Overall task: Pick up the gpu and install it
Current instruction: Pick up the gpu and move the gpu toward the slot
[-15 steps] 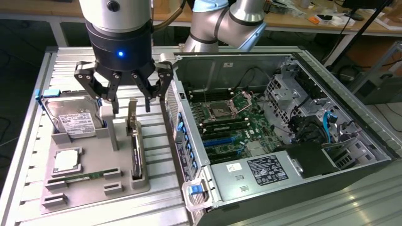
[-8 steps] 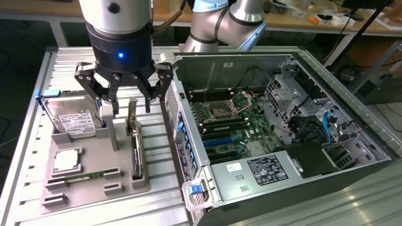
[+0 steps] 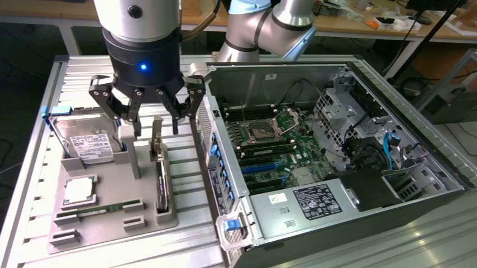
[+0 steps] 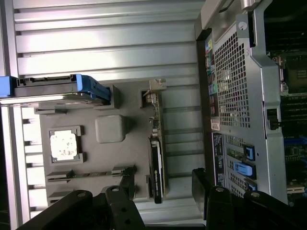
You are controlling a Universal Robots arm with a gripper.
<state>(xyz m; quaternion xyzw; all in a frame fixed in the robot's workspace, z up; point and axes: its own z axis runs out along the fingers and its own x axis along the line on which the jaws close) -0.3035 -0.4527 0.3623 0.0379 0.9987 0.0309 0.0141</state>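
**Gripper (image 3: 153,120) hanging open over gpu (image 3: 160,167) in tray (image 3: 127,184)**

The gripper is hovering above the grey tray with its fingers (image 3: 111,103) spread wide apart and nothing between them. It is not touching anything. In the exterior view it is sitting over the bracket end of the gpu, with fingers standing out to either side of the card.

The gpu is standing on its long edge in a slot of the tray, along the tray side nearest the case (image 3: 335,139). Its silver bracket is pointing up at the end under the gripper, and its black cooler is lying further along the card. In the wrist view the gpu (image 4: 156,158) is running lengthwise between the two dark finger groups of the gripper (image 4: 163,187), well below them.

Other parts are sharing the tray (image 4: 134,143). The drive (image 3: 86,142) in its blue frame is leaning in a holder on the exterior view's left, the cpu (image 3: 80,191) is lying flat in its pocket, and the memory stick (image 3: 93,211) is resting just beside the cpu. In the wrist view the drive (image 4: 53,91) and cpu (image 4: 63,145) are showing on the far side of the gpu from the case (image 4: 235,76).

The case is lying open on the slatted table (image 3: 75,72), just beside the tray, with the motherboard (image 3: 268,145) facing up.
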